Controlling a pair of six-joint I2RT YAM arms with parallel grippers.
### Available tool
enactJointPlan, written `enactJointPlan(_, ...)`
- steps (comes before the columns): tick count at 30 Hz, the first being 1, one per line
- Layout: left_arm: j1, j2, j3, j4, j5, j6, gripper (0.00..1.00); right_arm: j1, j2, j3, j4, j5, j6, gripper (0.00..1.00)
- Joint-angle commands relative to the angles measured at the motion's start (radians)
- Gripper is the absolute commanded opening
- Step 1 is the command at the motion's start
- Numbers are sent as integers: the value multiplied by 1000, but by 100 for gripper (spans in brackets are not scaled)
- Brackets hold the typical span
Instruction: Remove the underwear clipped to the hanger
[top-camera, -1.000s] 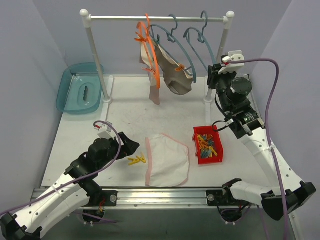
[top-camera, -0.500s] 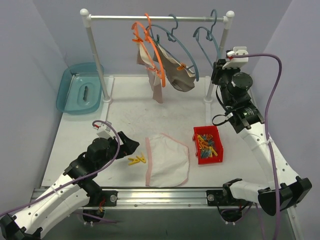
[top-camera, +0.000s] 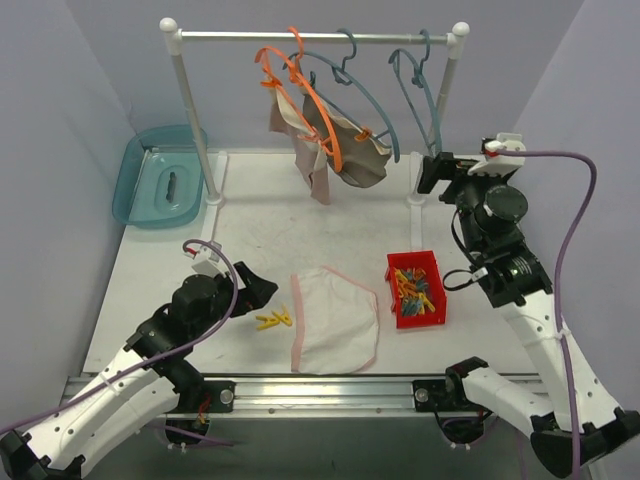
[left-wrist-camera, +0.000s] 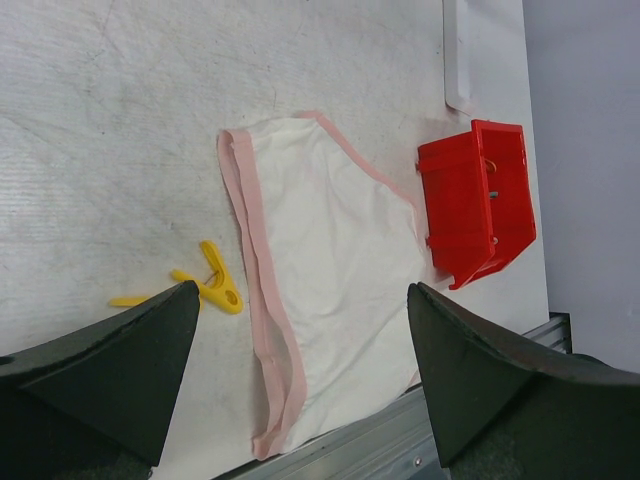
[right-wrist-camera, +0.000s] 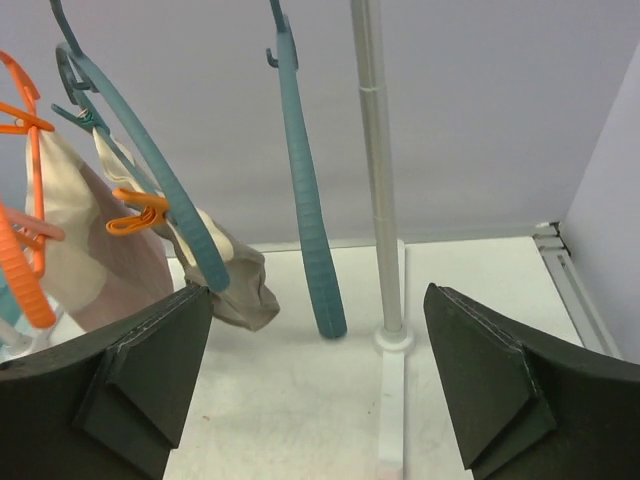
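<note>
**Status.** The white cloth briefs with pink trim (top-camera: 335, 318) lie flat on the bench, released. Two more garments hang from the rail: the taupe-beige cloth briefs (top-camera: 355, 160) on a blue hanger and a dusty pink cloth pair (right-wrist-camera: 100, 260) on the orange plastic hanger beside them. An orange plastic clip (right-wrist-camera: 140, 212) pins the taupe pair where it meets a blue hanger.

**Tools.** The right tool (right-wrist-camera: 317, 330) stands wide and empty near the white rack post (right-wrist-camera: 378, 180), apart from the cloth. The left tool (left-wrist-camera: 300, 300) is also wide and empty, hovering over the white briefs and the yellow plastic clothes pegs (top-camera: 273, 320).

**Hazards (judgement).**
- The empty blue plastic hanger (right-wrist-camera: 300, 200) hangs between the right tool and the clipped garments. A direct approach is likely to close on this hanger, or strike the post, instead of the clip.
- The hangers sit loose on the rail. Contact may set them swinging and spoil alignment with the clip.
- Pulling the cloth without pinching the clip open may drag its hanger off the rail, tilt the rack, or strain the fabric.
- The purple cable on the right arm runs well below and to the right of the post top and may snag.
- The red plastic bin (top-camera: 415, 290) of pegs sits under the right arm's path; a low sweep may knock it.

**Markings.** No brand, label or readable writing is visible in any view.
</note>
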Motion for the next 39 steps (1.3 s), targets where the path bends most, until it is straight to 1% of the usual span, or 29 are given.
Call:
enactJointPlan(1,9,-1,61,-9,-13,18,94,1,-128,-69,-82,51,107,91)
enactJointPlan(3,13,5,61,-15,-19,15,94,3,-183,-120,-180,37,157,92)
enactJointPlan(4,12,10,64,-18,-28,13,94,1,-196,-188,-215,4,203,92)
enactJointPlan(5,15,18,64,-22,-34,4,94,6,-205,-227,-223,-95,222,93)
enactJointPlan(6,13,22,67,-38,-50,-1,94,20,-210,-264,-231,-153,242,93)
enactJointPlan(7,15,25,70,-45,-60,-11,94,33,-208,-345,-228,-227,281,95)
enactJointPlan(8,15,22,70,-53,-68,-19,94,66,-201,-379,-220,-234,297,99)
enactJointPlan(9,15,21,72,-79,-92,-28,94,158,-187,-414,-213,-221,312,100)
enactJointPlan(11,16,-2,79,-113,-122,-59,94,317,-176,-485,-164,-146,354,100)
enactJointPlan(12,15,-13,79,-143,-151,-68,94,393,-149,-491,-132,-44,366,100)
enactJointPlan(13,16,-25,79,-159,-165,-83,93,552,-124,-493,-112,17,375,100)
enactJointPlan(15,18,-71,81,-196,-195,-93,94,668,-26,-467,-95,104,387,100)
enactJointPlan(17,18,-122,83,-226,-217,-110,94,768,49,-436,-75,123,391,100)
enactJointPlan(18,20,-137,86,-251,-231,-113,94,790,122,-413,-47,134,388,100)
enactJointPlan(19,18,-165,87,-263,-237,-117,94,825,158,-402,-30,129,381,100)
enactJointPlan(20,20,-175,87,-282,-238,-117,94,833,227,-393,-15,126,372,99)
enactJointPlan(22,21,-203,93,-302,-249,-120,94,850,295,-362,25,105,368,98)
enactJointPlan(23,20,-211,93,-320,-252,-119,94,862,356,-350,36,103,366,97)
enactJointPlan(26,21,-235,99,-346,-257,-122,94,871,459,-319,77,76,364,93)
enactJointPlan(28,21,-252,99,-354,-257,-123,93,873,500,-303,105,57,364,90)
enactJointPlan(31,21,-269,92,-365,-257,-126,94,874,566,-283,143,28,357,80)
enactJointPlan(39,21,-300,73,-377,-258,-128,93,888,688,-207,165,11,325,68)
